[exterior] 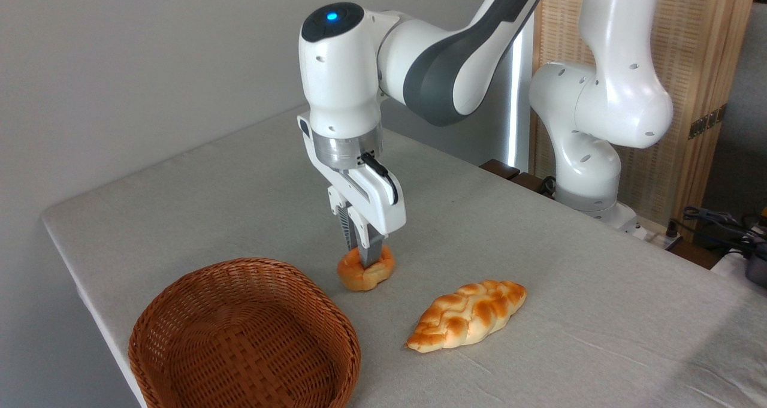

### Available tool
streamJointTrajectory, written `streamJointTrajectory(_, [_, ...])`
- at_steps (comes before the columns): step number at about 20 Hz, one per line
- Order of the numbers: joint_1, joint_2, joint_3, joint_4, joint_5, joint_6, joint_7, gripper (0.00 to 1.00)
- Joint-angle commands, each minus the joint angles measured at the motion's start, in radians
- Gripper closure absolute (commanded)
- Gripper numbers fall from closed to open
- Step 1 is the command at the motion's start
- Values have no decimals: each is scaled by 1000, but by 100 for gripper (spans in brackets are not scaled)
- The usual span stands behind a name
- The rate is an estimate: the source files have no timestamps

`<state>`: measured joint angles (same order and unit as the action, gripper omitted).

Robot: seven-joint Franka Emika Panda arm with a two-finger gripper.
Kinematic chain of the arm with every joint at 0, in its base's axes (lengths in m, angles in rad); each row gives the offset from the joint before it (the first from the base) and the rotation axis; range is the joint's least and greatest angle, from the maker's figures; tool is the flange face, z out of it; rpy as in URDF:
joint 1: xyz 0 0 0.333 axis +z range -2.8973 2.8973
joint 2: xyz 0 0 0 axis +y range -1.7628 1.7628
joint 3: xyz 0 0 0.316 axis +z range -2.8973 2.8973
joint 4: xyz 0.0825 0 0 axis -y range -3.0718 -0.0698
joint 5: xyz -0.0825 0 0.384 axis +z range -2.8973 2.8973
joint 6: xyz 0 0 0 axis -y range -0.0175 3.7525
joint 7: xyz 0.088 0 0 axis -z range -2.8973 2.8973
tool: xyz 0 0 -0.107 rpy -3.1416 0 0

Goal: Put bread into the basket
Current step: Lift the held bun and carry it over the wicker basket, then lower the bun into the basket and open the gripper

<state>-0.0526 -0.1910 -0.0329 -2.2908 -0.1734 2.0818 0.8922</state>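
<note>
We see the bread (365, 271), a small, knobbly, golden-orange bun, sitting on the table (239, 186) just to the right of the basket (180, 312) and a little behind its far rim, apart from it. The bun is close to round, so its long axis is faint: it spreads slightly wider left to right than front to back, and we cannot tell that it points anywhere. Its top is pinched in where the gripper (361, 253) presses down from straight above; the two dark grey fingers (371, 249) stand near together with the soft crust bulging up on either side of them, so we read the pincer as closed on the bun. Whether the bun is lifted off the cloth or resting on it we cannot tell. The basket is woven wicker, reddish-brown, shallow and wide, with a rounded rim and a ribbed weave across its floor; we see nothing inside it. To the right, lying well apart from the bun, is a braided loaf (467, 315), glossy, pale-striped and pointed at both ends, its length running from lower left to upper right. The table is covered in a plain, light grey cloth with a few soft creases. The arm (443, 54) is smooth white with grey joints.
</note>
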Motion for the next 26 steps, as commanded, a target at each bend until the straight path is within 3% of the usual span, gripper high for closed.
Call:
streamJointTrajectory(1, [-4, 4, 21, 175, -11, -132, 11, 95])
streamJointTrajectory(5, [2, 126, 45, 454, -6, -316, 8, 92])
streamJointTrajectory(9, [5, 261, 41, 623, -8, -318, 4, 92])
streamJointTrajectory(12, [3, 340, 18, 654, -9, -281, 4, 91])
streamJointTrajectory(14, [2, 376, -5, 653, -8, -189, 4, 74])
streamJointTrajectory(15, [2, 398, -7, 654, -8, -157, 4, 74])
streamJointTrajectory(18, [-3, 426, -9, 653, -8, -74, 10, 61])
streamJointTrajectory(19, [-4, 429, -9, 651, -3, -60, 13, 51])
streamJointTrajectory(22, [-6, 433, -28, 643, 55, -59, 5, 3])
streamJointTrajectory(26, [-4, 438, -38, 642, 80, -60, 1, 0])
